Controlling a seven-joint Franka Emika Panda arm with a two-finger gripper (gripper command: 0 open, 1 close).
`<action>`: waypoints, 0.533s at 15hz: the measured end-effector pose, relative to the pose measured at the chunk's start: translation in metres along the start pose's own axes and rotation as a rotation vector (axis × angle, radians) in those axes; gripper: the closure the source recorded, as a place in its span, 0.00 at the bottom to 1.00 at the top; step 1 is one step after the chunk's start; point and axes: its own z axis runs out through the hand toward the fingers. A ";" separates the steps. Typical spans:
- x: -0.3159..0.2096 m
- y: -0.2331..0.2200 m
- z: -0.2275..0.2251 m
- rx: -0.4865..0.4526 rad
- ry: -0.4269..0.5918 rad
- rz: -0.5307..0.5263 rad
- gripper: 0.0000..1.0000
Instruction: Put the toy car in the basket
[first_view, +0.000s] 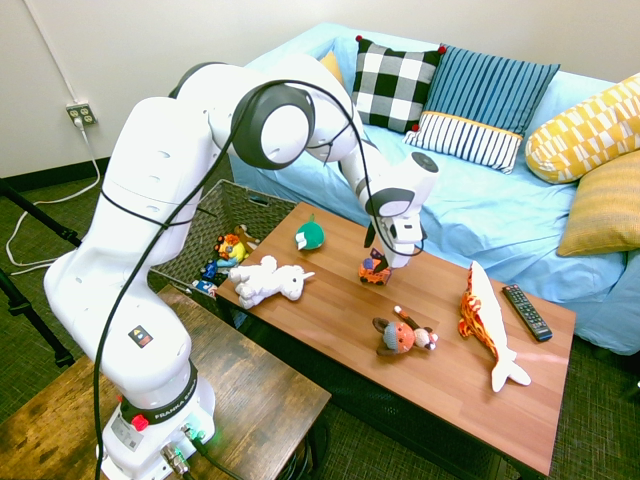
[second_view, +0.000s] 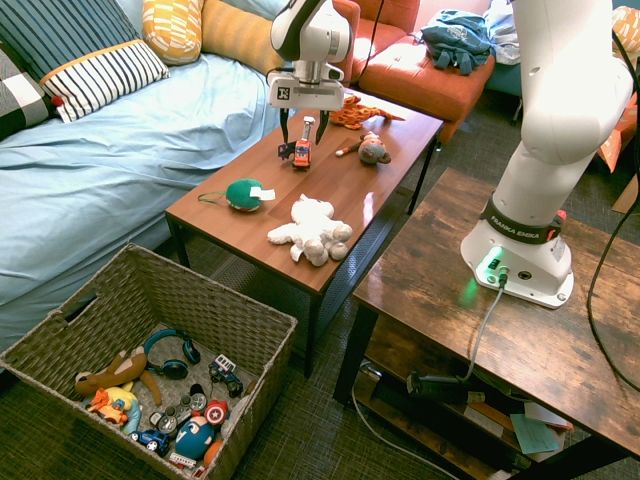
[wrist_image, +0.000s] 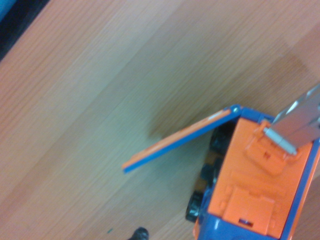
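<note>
The toy car (first_view: 374, 270) (second_view: 302, 151) is small and orange with blue trim, and it stands on the wooden coffee table (first_view: 340, 320) near its sofa-side edge. In the wrist view the toy car (wrist_image: 255, 195) shows close up, with an orange-and-blue flap (wrist_image: 175, 142) standing out from it. My gripper (second_view: 303, 134) (first_view: 388, 257) hangs directly over the car, open, with one finger on each side of it. The basket (second_view: 130, 290) (first_view: 245, 205) sits on the floor off the table's end, away from the gripper, and holds several toys.
On the table lie a green-and-white ball toy (second_view: 243, 194), a white plush (second_view: 312, 230), a brown plush (first_view: 402, 336), an orange-and-white fish plush (first_view: 485, 320) and a remote (first_view: 525, 311). A blue sofa (first_view: 500, 210) with pillows runs along the table's far side.
</note>
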 end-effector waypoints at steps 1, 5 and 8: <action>0.003 -0.003 0.006 -0.006 0.005 0.006 0.00; 0.014 -0.008 0.042 -0.048 0.037 -0.005 1.00; 0.008 -0.010 0.052 -0.047 0.047 -0.020 1.00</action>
